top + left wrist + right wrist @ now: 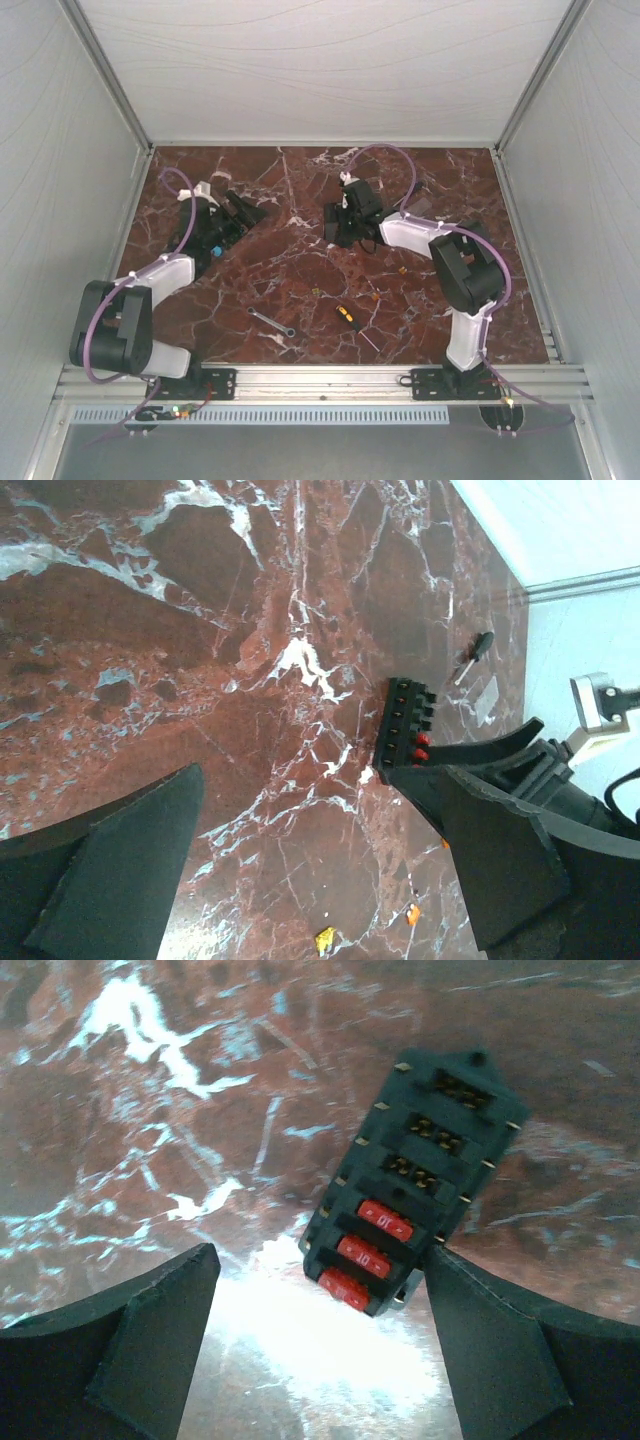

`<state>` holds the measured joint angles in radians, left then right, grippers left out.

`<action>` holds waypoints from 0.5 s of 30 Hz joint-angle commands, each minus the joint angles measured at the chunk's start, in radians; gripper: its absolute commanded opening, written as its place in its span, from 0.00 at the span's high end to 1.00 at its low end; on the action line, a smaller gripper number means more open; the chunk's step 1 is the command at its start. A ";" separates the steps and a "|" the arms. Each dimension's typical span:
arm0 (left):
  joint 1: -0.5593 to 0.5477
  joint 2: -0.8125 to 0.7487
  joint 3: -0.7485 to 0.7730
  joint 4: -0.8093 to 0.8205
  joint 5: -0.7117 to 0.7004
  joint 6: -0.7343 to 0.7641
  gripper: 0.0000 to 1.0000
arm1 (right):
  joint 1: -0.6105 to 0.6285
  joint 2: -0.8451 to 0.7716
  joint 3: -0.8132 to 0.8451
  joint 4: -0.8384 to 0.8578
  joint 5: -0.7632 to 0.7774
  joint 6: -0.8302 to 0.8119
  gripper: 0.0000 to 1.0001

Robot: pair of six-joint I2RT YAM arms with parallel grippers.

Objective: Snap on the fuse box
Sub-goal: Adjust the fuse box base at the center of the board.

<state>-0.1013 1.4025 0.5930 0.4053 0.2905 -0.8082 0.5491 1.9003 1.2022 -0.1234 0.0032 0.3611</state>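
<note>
The fuse box [410, 1200] is a black block lying on the marble, with three red fuses at its near end and empty slots beyond. My right gripper [320, 1260] stands open around that near end. The box sits against the right finger [490, 1350], and a wide gap separates it from the left finger. In the left wrist view the fuse box [405, 725] lies to the right, past my open left gripper [320, 780], which has only bare marble between its fingers. From above, the right gripper [340, 225] covers the box and the left gripper [240, 212] is a short way to its left.
A silver wrench [270, 322] and a yellow-and-black screwdriver [346, 315] lie near the front middle. Small loose fuses [375, 296] are scattered close to them; a yellow one [325, 938] and an orange one [412, 914] lie in front of the right gripper. A small dark-handled tool [472, 658] lies behind the right arm.
</note>
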 commanded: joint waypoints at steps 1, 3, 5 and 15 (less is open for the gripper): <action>-0.005 0.003 0.011 0.000 -0.004 0.002 0.01 | 0.041 0.009 0.011 0.040 -0.108 0.019 0.19; -0.015 0.006 0.015 -0.004 -0.009 0.009 0.02 | 0.055 0.018 0.017 0.069 -0.188 0.010 0.19; -0.029 0.012 0.017 -0.007 -0.013 0.011 0.02 | 0.065 0.028 0.032 0.083 -0.266 -0.009 0.20; -0.081 0.060 0.012 0.036 0.012 -0.020 0.04 | -0.059 -0.052 0.054 0.077 -0.342 -0.092 0.23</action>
<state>-0.1642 1.4303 0.5922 0.3931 0.2848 -0.8089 0.5819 1.9102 1.2293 -0.0807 -0.3080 0.2924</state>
